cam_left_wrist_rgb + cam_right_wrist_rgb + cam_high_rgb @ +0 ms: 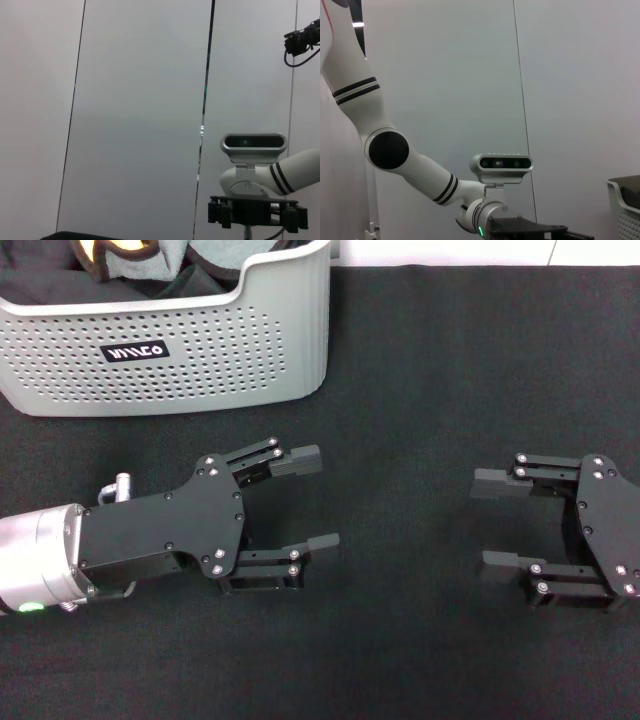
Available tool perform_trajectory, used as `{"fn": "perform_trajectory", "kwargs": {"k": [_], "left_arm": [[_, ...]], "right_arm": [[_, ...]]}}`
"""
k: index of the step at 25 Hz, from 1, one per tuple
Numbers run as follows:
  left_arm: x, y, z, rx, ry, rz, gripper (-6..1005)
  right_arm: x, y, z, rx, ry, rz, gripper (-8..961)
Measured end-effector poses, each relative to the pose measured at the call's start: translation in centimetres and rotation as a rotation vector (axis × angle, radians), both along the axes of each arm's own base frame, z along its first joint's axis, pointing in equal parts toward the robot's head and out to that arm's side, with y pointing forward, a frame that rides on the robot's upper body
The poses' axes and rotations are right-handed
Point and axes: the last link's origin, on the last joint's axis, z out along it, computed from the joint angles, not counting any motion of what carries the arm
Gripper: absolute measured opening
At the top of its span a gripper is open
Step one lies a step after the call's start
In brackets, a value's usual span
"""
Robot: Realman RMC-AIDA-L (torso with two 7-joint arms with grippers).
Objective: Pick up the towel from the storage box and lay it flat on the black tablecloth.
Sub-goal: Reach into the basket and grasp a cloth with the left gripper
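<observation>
The soft yellow-orange and grey towel [135,260] lies bunched in the light grey perforated plastic storage box [180,360]. Left gripper [310,500] and right gripper [490,520] hover wide open and empty over the black tablecloth [400,390]. The limp, light cloth probably suits a pinch on a raised fold.

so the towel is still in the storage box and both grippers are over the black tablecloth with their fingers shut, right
Not quite: both grippers are open. The head view shows the left gripper and right gripper with fingers spread and nothing between them. The rest holds: the towel sits in the storage box, and both grippers are over the black tablecloth.
</observation>
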Motion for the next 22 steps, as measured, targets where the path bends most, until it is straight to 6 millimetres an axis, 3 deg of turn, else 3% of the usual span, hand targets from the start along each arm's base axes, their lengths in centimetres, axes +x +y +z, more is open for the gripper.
{"fn": "perform_trajectory", "kwargs": {"k": [22], "left_arm": [[0.01,0.05,0.04,0.003,0.003,-0.002,840]], "right_arm": [[0.1,-0.06,-0.08,-0.005,0.002,-0.007,633]]}}
